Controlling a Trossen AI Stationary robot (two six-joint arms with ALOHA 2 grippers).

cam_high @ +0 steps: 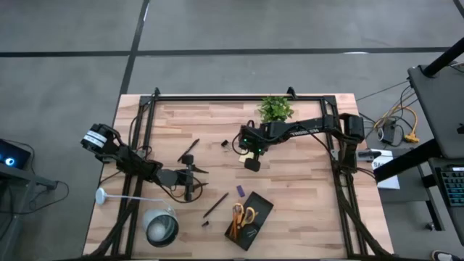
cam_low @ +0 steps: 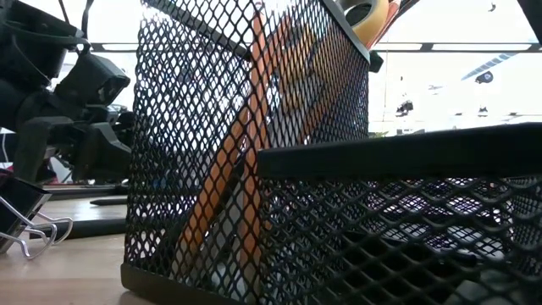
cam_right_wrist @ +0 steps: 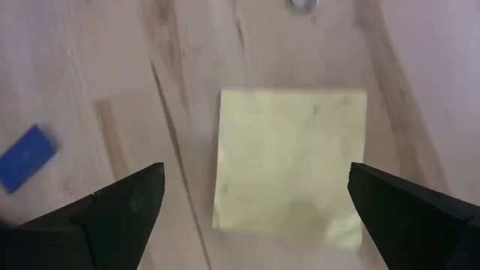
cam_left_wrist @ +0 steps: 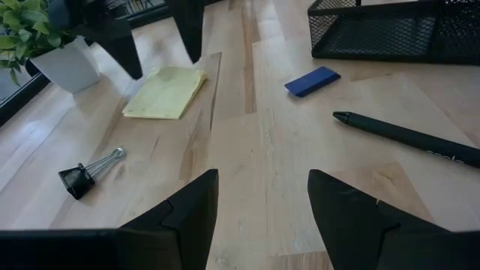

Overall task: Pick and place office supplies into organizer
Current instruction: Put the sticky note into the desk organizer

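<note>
Right gripper jaws wide apart, hanging directly over yellow sticky-note pad, mid-table toward far edge. Pad lies flat, square between fingers. Left gripper open, farther off.

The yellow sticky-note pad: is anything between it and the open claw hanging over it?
Nothing. In the right wrist view the right gripper is open above the sticky-note pad, with bare air between.

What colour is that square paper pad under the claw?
Pale yellow sticky-note pad; the right wrist view shows it best.
</note>
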